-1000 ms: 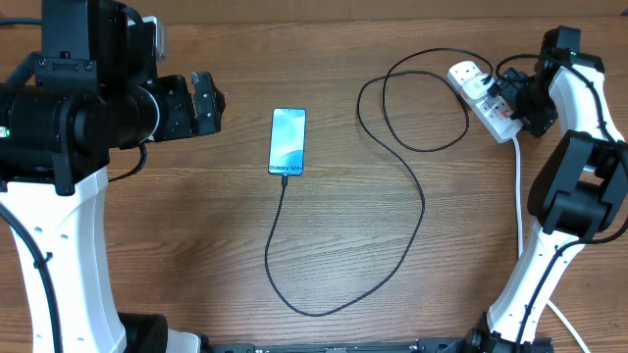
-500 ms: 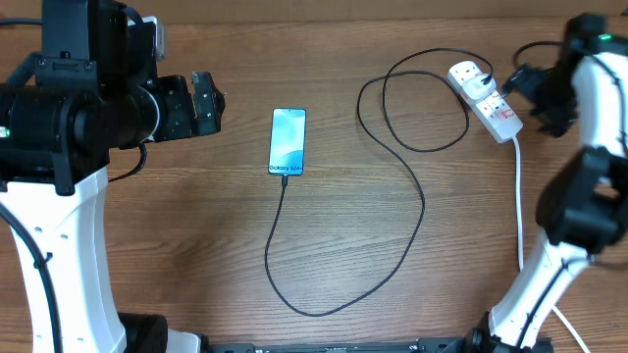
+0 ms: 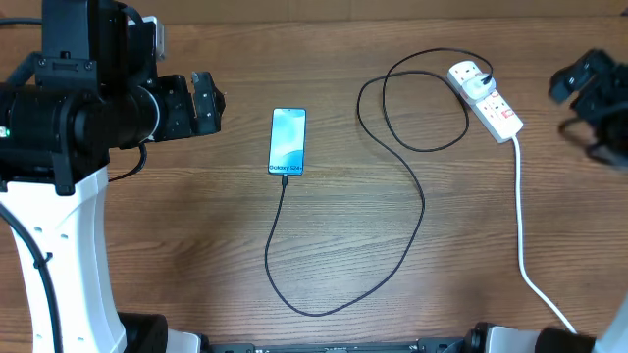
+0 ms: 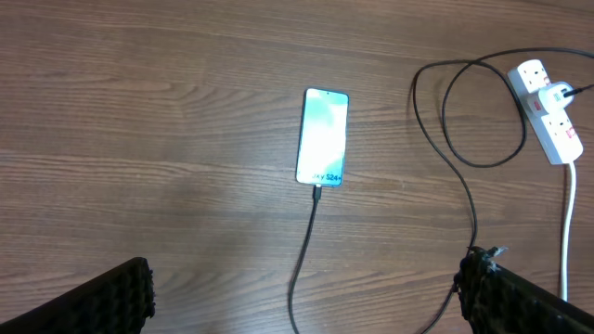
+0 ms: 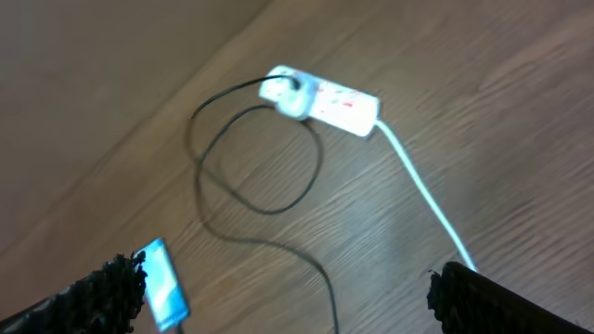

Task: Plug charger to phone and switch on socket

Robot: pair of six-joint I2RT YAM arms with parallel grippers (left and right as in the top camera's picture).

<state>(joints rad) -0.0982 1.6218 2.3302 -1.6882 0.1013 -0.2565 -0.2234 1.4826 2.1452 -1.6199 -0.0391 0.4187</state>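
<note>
Right tool [image 5: 284, 276] newly clear of white socket [image 3: 488, 101]

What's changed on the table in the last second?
The right gripper pulled away from the socket, swinging off toward the table's right edge, jaws open and empty. The left gripper, the phone, the charger and the socket itself did not move.
</note>
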